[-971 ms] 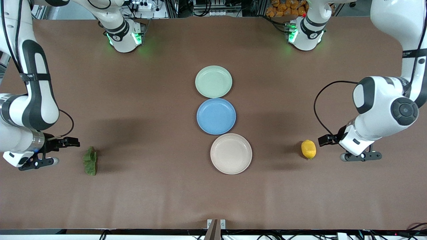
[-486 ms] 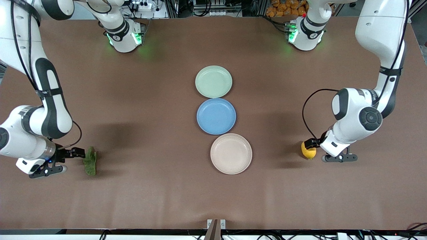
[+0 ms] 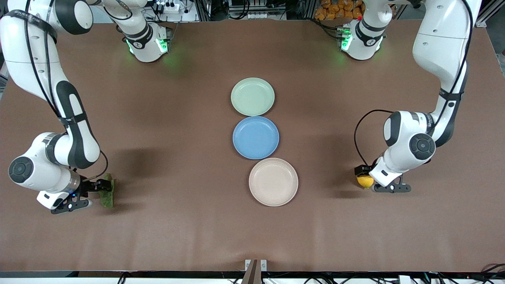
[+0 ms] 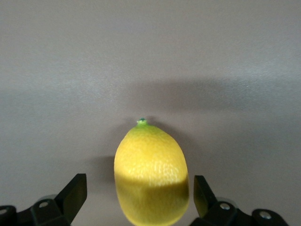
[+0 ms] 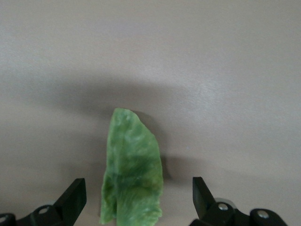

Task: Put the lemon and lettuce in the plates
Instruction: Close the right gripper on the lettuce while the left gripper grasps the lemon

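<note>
1. Three plates sat in a row mid-table: the farthest plate (image 3: pixel 252 96), the middle plate (image 3: pixel 255 137) touching it, and the nearest plate (image 3: pixel 273 182) just beside the middle one.
2. The lemon (image 3: pixel 365 181) lay on the table toward the left arm's end, well apart from the plates, between the spread fingers of the left gripper (image 3: pixel 378 182).
3. The lettuce (image 3: pixel 107 193) lay toward the right arm's end, between the spread fingers of the right gripper (image 3: pixel 93 194).
</note>
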